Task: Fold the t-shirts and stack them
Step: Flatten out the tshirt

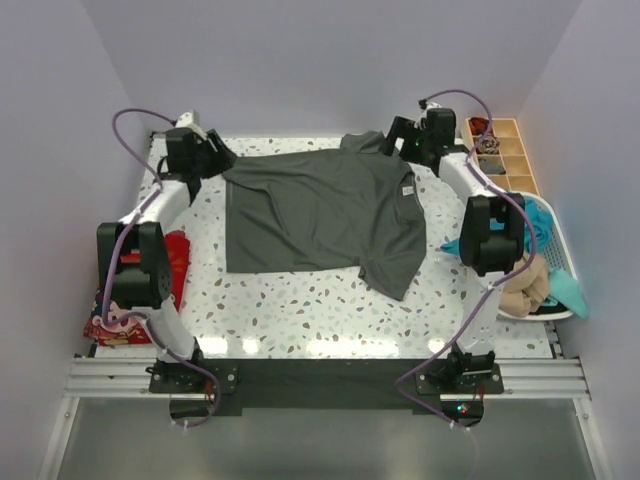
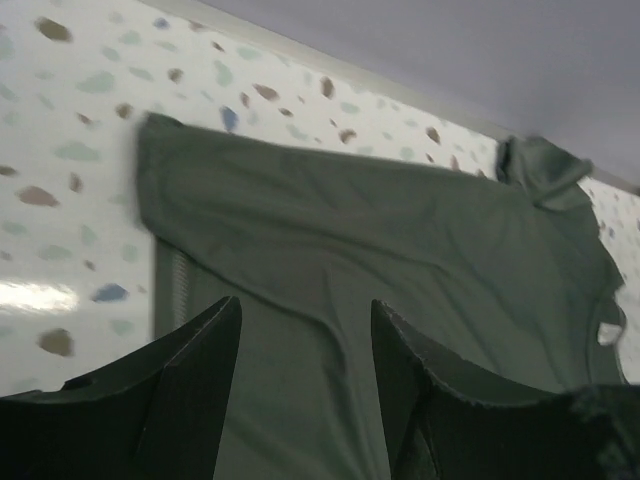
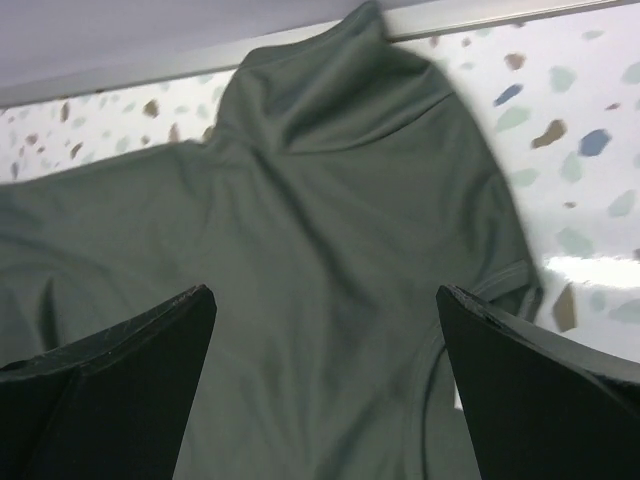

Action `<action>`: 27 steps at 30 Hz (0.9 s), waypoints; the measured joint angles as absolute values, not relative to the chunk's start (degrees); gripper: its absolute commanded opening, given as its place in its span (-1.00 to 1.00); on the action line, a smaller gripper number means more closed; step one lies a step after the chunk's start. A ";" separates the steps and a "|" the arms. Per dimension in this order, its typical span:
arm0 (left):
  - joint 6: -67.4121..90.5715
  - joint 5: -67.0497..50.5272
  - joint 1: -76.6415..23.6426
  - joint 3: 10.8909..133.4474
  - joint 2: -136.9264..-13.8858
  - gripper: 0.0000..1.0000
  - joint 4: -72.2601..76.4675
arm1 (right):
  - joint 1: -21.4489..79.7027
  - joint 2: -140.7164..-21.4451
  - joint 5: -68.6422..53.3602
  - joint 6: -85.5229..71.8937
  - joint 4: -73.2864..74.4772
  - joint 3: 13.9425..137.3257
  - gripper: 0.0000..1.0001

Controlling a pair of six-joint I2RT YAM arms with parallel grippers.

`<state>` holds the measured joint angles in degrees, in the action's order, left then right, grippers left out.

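Note:
A dark grey-green t-shirt (image 1: pixel 320 210) lies spread flat on the speckled table (image 1: pixel 300 310), collar toward the right. My left gripper (image 1: pixel 222 155) hovers over the shirt's far left corner. In the left wrist view it (image 2: pixel 305 303) is open, with only cloth (image 2: pixel 400 240) below the gap. My right gripper (image 1: pixel 398 140) hangs over the far sleeve and shoulder. It (image 3: pixel 325 290) stands wide open above the fabric (image 3: pixel 340 200) and holds nothing. A red t-shirt (image 1: pixel 178 262) lies at the table's left edge. Teal (image 1: pixel 545 225) and tan (image 1: pixel 528 285) t-shirts sit bunched in a basket on the right.
The white plastic basket (image 1: pixel 565 258) stands at the right edge, beside the right arm. A wooden compartment tray (image 1: pixel 505 155) sits at the back right. Walls close in the table at the back and on both sides.

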<state>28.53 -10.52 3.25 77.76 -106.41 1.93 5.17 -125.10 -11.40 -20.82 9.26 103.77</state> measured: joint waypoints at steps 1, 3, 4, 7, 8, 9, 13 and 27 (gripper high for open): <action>29.04 -10.55 1.61 75.07 -104.09 0.19 2.63 | 5.48 -123.48 -12.78 -20.78 9.45 101.71 0.92; 29.82 -10.92 -2.68 69.56 -100.77 0.19 4.08 | 6.42 -120.09 -14.87 -20.45 11.03 97.08 0.92; 30.59 -11.31 -5.08 66.76 -99.66 0.19 4.69 | 7.09 -118.32 -16.01 -20.25 11.57 94.13 0.92; 32.21 -13.08 -10.59 57.67 -97.91 0.19 7.31 | 8.84 -113.89 -17.89 -19.75 13.08 86.30 0.92; 32.58 -13.34 -11.66 54.76 -97.76 0.19 7.62 | 9.39 -112.60 -18.63 -19.59 13.50 83.81 0.92; 33.04 -13.47 -12.10 52.12 -97.76 0.19 7.64 | 9.89 -111.59 -19.35 -19.44 14.09 81.89 0.91; 33.71 -12.01 -11.20 47.40 -97.76 0.19 8.23 | 10.87 -110.15 -20.80 -18.92 14.79 77.65 0.90; 33.50 -4.12 -10.90 41.78 -94.54 0.18 10.83 | 10.98 -110.56 -20.27 -18.37 16.78 71.92 0.85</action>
